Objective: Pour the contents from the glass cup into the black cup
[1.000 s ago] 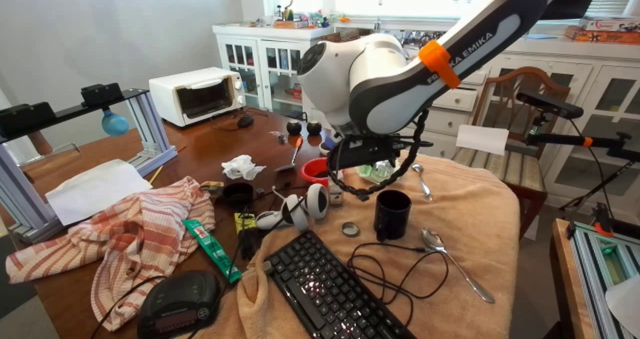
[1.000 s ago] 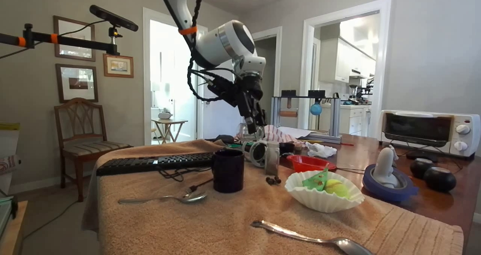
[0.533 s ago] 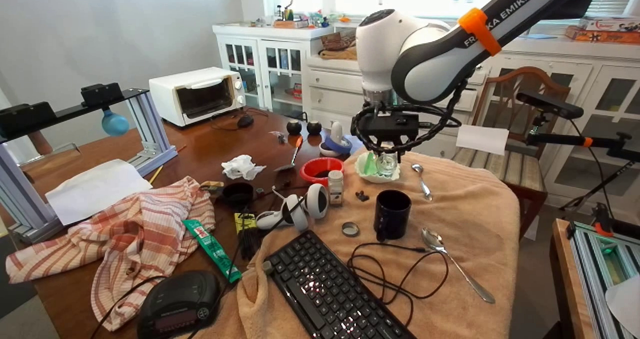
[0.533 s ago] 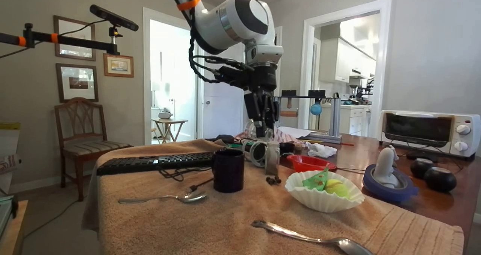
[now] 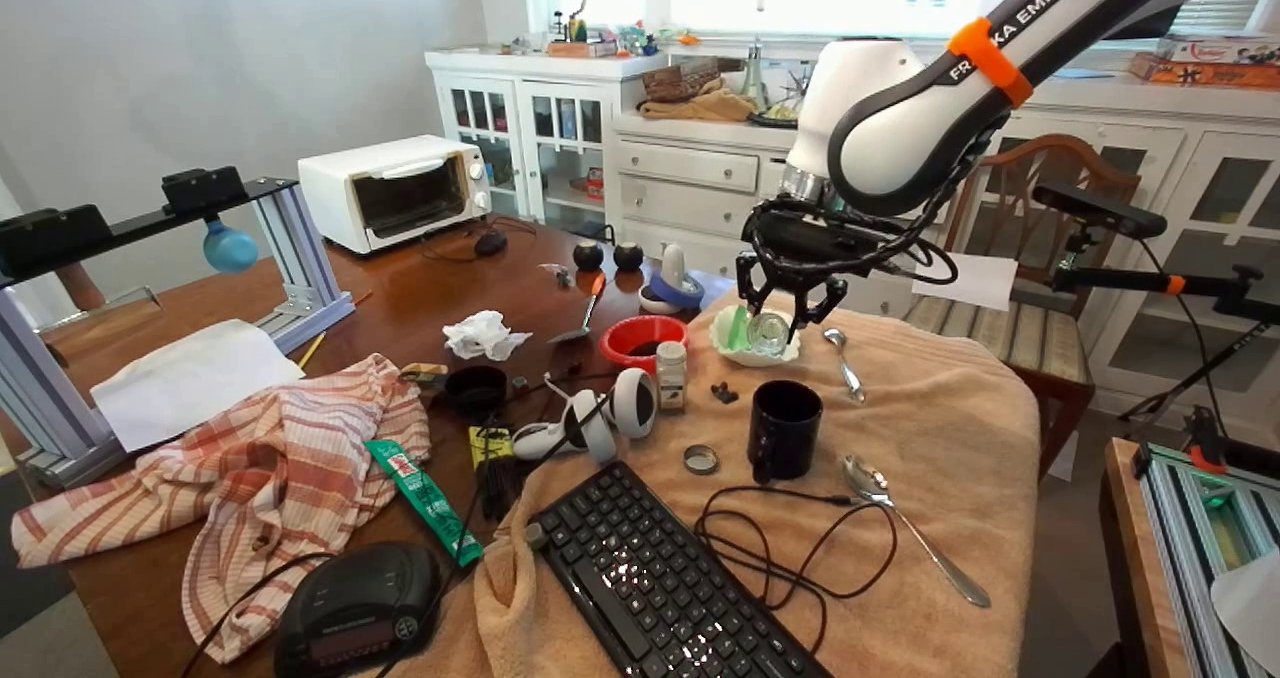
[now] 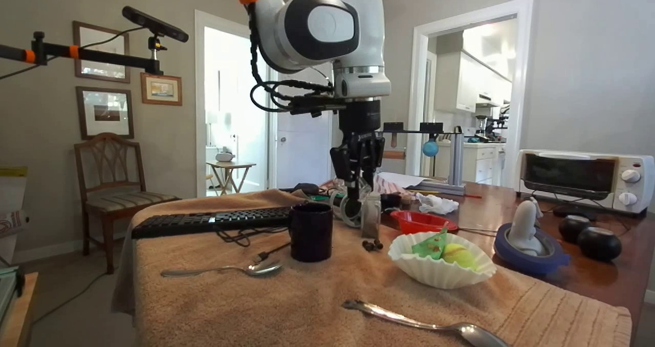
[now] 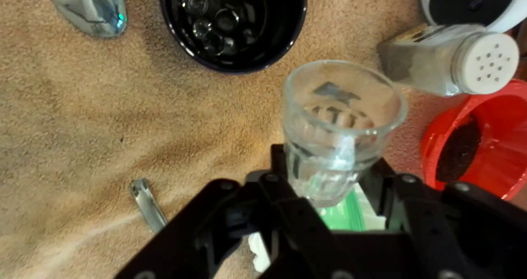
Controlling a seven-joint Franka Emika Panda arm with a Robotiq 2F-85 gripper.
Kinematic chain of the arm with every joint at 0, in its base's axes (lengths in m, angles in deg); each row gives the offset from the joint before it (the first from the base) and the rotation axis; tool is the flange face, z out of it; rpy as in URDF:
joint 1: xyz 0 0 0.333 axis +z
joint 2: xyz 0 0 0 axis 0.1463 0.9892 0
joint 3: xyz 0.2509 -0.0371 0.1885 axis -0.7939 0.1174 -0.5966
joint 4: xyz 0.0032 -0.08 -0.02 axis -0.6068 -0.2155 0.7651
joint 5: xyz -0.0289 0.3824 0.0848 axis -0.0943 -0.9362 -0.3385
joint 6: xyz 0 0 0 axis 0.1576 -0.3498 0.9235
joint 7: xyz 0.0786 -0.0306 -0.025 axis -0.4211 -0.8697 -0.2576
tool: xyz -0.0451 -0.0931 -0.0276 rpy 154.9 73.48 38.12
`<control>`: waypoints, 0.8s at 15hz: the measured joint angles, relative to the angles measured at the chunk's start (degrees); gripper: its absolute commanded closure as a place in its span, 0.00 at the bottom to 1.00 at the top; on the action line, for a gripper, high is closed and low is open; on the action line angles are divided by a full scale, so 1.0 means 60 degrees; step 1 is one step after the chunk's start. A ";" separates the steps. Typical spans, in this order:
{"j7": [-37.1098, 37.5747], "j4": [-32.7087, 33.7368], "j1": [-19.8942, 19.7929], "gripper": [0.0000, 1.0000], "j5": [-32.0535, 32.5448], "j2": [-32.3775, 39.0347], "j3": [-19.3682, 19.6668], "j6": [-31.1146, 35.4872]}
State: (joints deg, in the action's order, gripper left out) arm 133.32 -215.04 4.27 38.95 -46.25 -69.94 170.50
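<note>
Grasping with gripper: glass cup, near black cup.
Pinching glass cup from both sides; hanging nearly plumb below wrist in an exterior view, right of black cup there. Sloping up and right from wrist along forearm in an exterior view, higher than black cup. Showing clear round shapes inside black cup in wrist view; noting spoon left, shaker right of it.

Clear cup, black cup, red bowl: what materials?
Clear cup: glossy, probably glass, possibly hard plastic; see-through wall, bright highlight.
Black cup: probably glazed ceramic; shiny rim in the wrist view.
Red bowl: likely glossy plastic; glints on smooth wall.
</note>
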 measured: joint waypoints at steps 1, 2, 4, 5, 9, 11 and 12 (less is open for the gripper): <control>-0.0541 -0.0202 -0.0332 0.78 -0.0780 -0.0056 -0.0359 0.0358; -0.1012 -0.0337 -0.0740 0.78 -0.1516 -0.0113 -0.0831 0.0613; -0.1943 -0.0407 -0.1707 0.53 -0.3007 -0.0228 -0.1979 0.0876; -0.2400 -0.0353 -0.2173 0.53 -0.3744 -0.0275 -0.2527 0.0894; -0.2975 -0.0216 -0.2831 0.78 -0.4550 -0.0332 -0.3205 0.0894; -0.2984 -0.0215 -0.2611 0.78 -0.4559 -0.0332 -0.2961 0.0893; -0.2984 -0.0202 -0.2227 0.78 -0.4598 -0.0322 -0.2554 0.0857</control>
State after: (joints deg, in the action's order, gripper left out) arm 115.42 -216.25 -9.09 11.36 -48.19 -85.27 175.64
